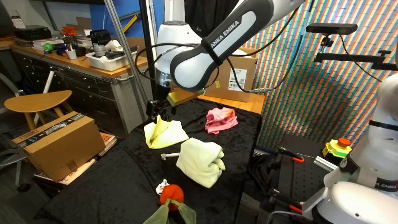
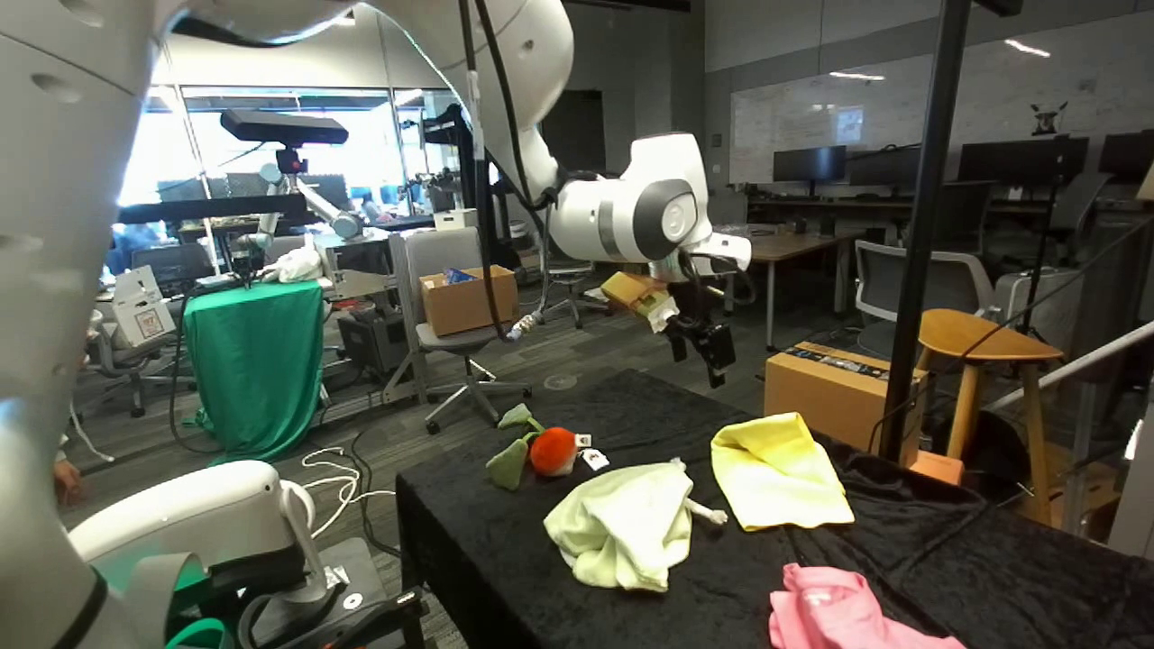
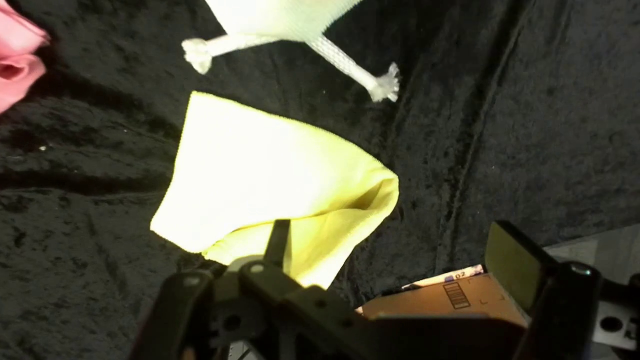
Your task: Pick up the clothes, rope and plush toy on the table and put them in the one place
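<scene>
- Yellow cloth (image 3: 280,165) lies partly folded over on the black-draped table (image 1: 124,186), lower than the gripper (image 2: 699,362) and closest to it of all the pieces.
- The gripper hangs near the table's edge with its jaws spread wide; in an exterior view a gap shows between it and the yellow cloth.
- In the wrist view, one finger (image 3: 278,245) overlaps the near, folded part of the yellow cloth, while the other stands off to the side, in front of a cardboard box (image 3: 440,300) beyond the table.
- Pale cloth (image 1: 200,161) sits bunched past the yellow cloth from the gripper, apart from both.
- White rope (image 3: 345,62) pokes two frayed ends out from under the pale cloth; the rest is hidden.
- Pink cloth (image 1: 220,119) lies crumpled, well apart from the gripper.
- Red-orange plush toy (image 2: 552,451) with green leaves lies near the pale cloth, also well apart from the gripper.
</scene>
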Tool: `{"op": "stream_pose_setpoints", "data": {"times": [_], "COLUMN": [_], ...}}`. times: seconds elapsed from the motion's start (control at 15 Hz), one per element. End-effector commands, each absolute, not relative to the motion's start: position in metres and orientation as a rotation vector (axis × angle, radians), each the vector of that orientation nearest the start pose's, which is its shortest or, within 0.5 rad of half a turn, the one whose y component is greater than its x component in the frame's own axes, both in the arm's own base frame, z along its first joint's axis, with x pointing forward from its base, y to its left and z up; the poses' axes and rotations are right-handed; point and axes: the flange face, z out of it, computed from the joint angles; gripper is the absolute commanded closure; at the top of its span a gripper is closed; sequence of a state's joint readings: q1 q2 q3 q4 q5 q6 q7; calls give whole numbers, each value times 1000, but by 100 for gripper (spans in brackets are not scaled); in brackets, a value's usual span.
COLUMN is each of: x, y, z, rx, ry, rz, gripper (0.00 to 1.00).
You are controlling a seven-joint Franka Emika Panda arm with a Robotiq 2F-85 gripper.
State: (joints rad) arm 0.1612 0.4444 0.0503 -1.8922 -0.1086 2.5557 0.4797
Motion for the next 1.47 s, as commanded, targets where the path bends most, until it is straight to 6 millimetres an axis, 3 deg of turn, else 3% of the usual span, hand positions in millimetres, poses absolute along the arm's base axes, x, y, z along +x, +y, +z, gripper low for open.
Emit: {"op": "stream_pose_setpoints", "data": {"times": [0.0,0.33,0.67,1.4], "x": [685,718,739,759], "y": [139,121,102,86], "z": [278,246,219,190], "rx": [-3037,-3012,-2972,-2906], "ry": [473,654,800,935], "rz": [-351,-271,-188,-63], "gripper": [0,0,0,0]}}
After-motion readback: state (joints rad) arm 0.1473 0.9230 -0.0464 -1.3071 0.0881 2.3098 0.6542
